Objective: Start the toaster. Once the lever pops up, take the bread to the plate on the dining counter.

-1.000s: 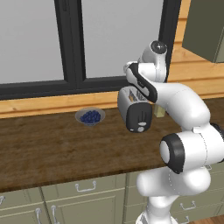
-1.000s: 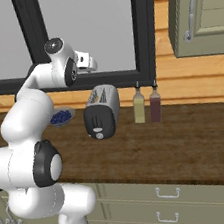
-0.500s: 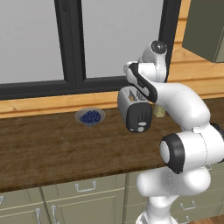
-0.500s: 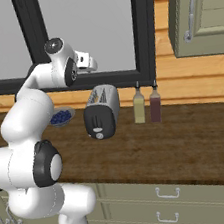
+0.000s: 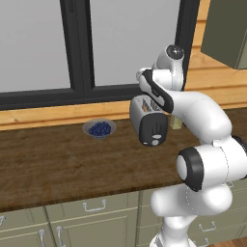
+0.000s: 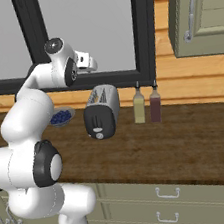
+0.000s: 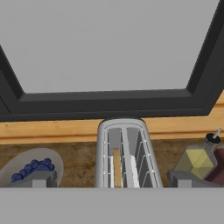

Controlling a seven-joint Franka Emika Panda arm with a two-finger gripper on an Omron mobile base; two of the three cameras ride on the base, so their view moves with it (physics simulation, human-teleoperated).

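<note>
The toaster (image 5: 148, 119) is seen just right of centre in the left base view, standing on the dark wood-grain bench (image 5: 58, 164) with its black end face turned toward the camera. On that face the lever (image 5: 155, 130) is seen as a small pale tab, with a round white knob (image 5: 154, 142) below it. In the right base view the toaster (image 6: 102, 110) is found left of centre, and two bottles, a yellowish bottle (image 6: 139, 107) and a dark red bottle (image 6: 155, 106), are placed just beside it to the right, against the wooden sill under the dark-framed window (image 6: 143, 34).

The bread (image 7: 117, 166) is shown in the hand view as a thin tan edge sunk inside the left slot of the toaster (image 7: 126, 153), at the lower centre of the frame. A grey bowl of blueberries (image 7: 30, 168) is seen at the lower left there, and the yellowish bottle (image 7: 199, 159) at the lower right.

The gripper (image 7: 111, 179) is held fully open above the toaster, with nothing between its fingers; one dark fingertip (image 7: 39, 178) is seen before the bowl and the other before the bottles. In the right base view the gripper (image 6: 88, 62) is seen in the upper left, well above the toaster. In the left base view the bowl of blueberries (image 5: 99, 129) rests left of the toaster, near it but apart.
</note>
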